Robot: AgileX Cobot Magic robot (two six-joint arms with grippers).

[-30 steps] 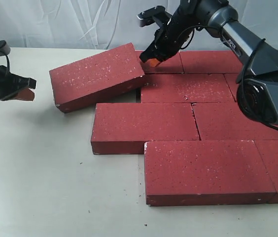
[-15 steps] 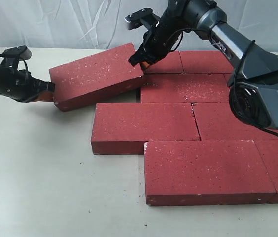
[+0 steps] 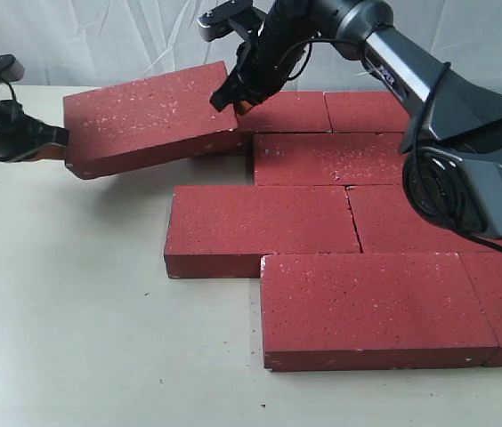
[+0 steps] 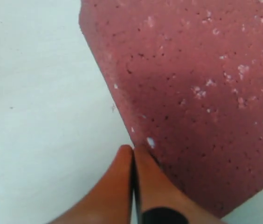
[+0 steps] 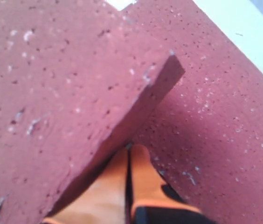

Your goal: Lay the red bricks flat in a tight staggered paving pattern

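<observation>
The loose brick (image 3: pixel 149 116) is tilted toward the far left corner of the counter (image 3: pixel 73 338), long axis running hand to hand, held up between them, clear of the counter and the laid bricks (image 3: pixel 322 160). The left hand (image 3: pixel 48 147), fingers pressed together, touches its left end. The right hand (image 3: pixel 233 96), also pressed together, meets the raised end. Whether that tip reaches underneath is hidden.

bricks (image 3: pixel 260 218): dark red, white speckles | table (image 3: pixel 64 311): pale cream, dark flecks | left fingertips (image 4: pixel 117 191): orange | right arm (image 3: pixel 416 76): black and grey
</observation>
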